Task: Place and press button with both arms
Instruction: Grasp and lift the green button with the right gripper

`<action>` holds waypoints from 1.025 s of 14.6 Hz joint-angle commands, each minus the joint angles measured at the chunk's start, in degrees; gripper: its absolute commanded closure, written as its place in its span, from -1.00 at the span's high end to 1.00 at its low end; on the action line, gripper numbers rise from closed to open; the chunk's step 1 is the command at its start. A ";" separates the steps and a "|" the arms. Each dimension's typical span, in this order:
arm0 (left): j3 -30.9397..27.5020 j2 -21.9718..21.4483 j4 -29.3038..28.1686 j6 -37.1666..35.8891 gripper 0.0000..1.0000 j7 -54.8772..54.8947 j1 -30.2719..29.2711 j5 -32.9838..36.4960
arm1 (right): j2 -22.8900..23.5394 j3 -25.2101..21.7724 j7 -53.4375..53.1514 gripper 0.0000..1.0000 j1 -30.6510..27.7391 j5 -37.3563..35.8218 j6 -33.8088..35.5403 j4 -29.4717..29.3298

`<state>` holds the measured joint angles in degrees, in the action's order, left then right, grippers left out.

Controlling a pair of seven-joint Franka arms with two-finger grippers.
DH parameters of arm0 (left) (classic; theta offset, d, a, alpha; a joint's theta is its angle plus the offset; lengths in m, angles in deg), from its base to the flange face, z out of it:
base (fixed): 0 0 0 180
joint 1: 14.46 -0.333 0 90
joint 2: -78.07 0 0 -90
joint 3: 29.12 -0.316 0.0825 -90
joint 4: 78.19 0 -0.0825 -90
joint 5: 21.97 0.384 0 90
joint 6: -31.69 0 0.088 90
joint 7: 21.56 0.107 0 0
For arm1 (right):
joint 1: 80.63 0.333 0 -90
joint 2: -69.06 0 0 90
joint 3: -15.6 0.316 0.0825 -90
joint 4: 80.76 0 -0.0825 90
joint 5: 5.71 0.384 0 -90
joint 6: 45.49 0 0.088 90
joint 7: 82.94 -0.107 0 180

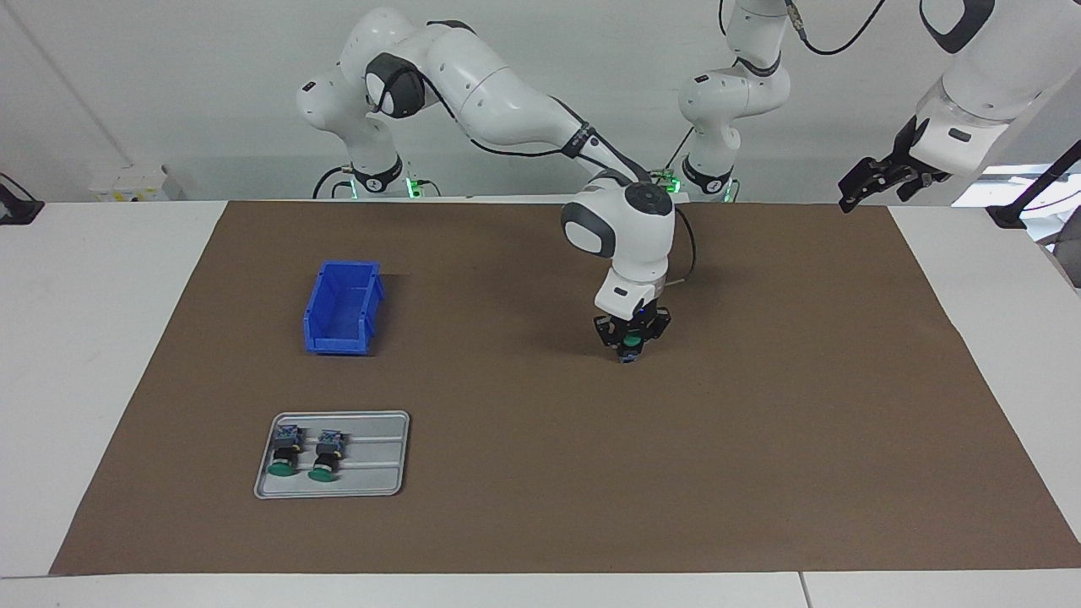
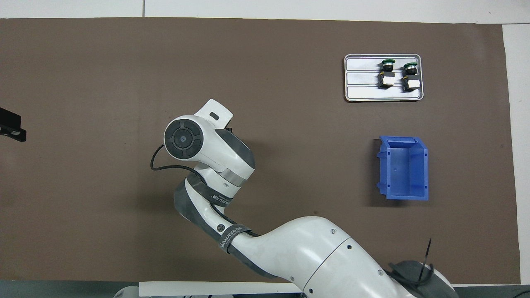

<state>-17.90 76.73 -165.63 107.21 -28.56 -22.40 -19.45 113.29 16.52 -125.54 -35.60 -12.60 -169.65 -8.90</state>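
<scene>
A button (image 1: 630, 344) with a green cap sits between the fingers of my right gripper (image 1: 631, 346), which is shut on it. The gripper points straight down, low over the middle of the brown mat (image 1: 760, 422). I cannot tell whether the button's base touches the mat. In the overhead view the right arm's wrist (image 2: 207, 145) hides both that gripper and the button. My left gripper (image 1: 878, 181) hangs open and holds nothing, raised over the mat near the middle of its left edge, and only its tip (image 2: 10, 126) shows in the overhead view.
A grey tray (image 1: 388, 460) (image 2: 360, 78) near the table's edge farthest from the robots holds two more green buttons (image 1: 285, 452) (image 2: 387, 72) lying on their sides. A blue bin (image 1: 342, 308) (image 2: 403, 167) stands nearer to the robots than the tray.
</scene>
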 commanded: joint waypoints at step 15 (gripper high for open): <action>0.39 -1.21 -1.59 0.69 1.00 -0.03 -0.58 0.65 | -57.58 -0.04 51.47 -0.98 -41.51 8.48 1.46 60.32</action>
<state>-17.91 76.73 -165.63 107.21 -28.56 -22.41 -19.45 57.39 15.56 -76.65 -74.41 -5.28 -165.80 47.12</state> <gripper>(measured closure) 0.000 0.652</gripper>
